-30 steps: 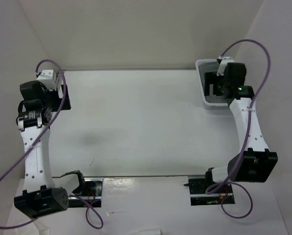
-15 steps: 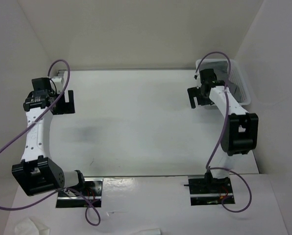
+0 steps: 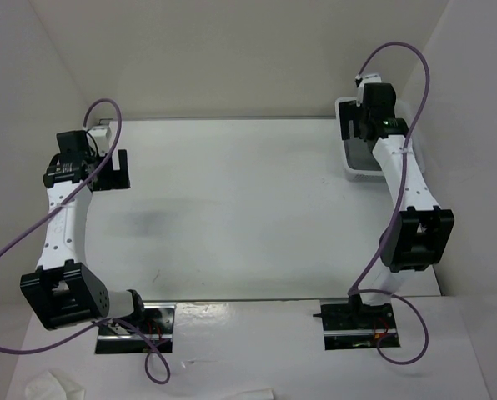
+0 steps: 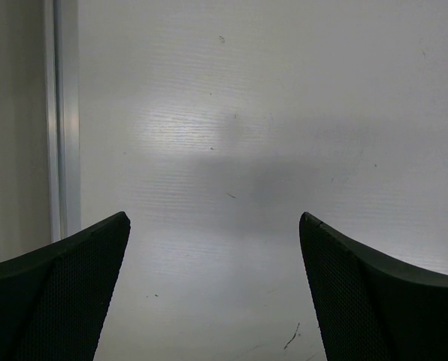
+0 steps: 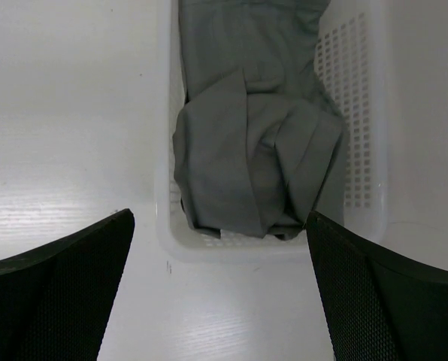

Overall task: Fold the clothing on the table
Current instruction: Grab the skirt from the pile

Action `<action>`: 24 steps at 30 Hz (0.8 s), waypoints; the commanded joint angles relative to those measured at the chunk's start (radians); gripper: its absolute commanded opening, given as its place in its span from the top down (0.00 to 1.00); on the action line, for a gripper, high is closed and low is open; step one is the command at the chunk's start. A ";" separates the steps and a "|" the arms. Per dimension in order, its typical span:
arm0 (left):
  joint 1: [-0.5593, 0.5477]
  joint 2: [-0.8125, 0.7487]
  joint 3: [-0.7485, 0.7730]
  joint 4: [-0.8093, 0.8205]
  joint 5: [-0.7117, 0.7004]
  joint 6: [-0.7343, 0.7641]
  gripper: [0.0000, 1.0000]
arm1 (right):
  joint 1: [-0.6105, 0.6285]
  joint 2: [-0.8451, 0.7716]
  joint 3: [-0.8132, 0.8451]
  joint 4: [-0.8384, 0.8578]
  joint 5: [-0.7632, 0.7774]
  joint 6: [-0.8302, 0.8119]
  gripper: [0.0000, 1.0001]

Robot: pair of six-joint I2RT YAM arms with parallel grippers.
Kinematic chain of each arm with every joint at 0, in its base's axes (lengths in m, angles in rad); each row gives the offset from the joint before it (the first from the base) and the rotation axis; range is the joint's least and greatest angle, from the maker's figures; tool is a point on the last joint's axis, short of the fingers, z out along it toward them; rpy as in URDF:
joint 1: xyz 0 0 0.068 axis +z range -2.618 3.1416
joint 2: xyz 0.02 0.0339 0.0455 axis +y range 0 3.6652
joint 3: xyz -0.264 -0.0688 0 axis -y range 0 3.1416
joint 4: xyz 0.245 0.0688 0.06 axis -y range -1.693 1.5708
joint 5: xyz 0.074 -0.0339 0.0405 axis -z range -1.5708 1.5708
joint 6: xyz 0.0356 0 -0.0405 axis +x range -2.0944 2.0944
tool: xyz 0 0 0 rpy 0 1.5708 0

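The clothing (image 5: 246, 150) is a dark grey garment lying crumpled inside a white mesh basket (image 5: 352, 135) at the table's far right corner; none of it lies on the bare table (image 3: 232, 217). From the top view only a dark patch of the clothing (image 3: 361, 157) shows beside the right arm. My right gripper (image 5: 218, 216) hovers open high over the basket's left side, with nothing between its fingers. My left gripper (image 4: 213, 217) stands open and unloaded over bare tabletop near the far left edge (image 3: 115, 171).
White walls close the table in at the back and both sides. A metal strip (image 4: 62, 120) runs along the left edge next to the left gripper. A crumpled white cloth (image 3: 52, 385) lies by the left arm's base, off the tabletop.
The right arm has swung from the table left of the basket back over the basket. The left arm has hardly moved in the last half second. Both grippers stay open.
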 commanded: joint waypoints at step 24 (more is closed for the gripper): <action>-0.005 -0.129 -0.111 0.016 0.040 0.068 0.01 | -0.187 0.516 0.274 0.071 -0.175 0.054 1.00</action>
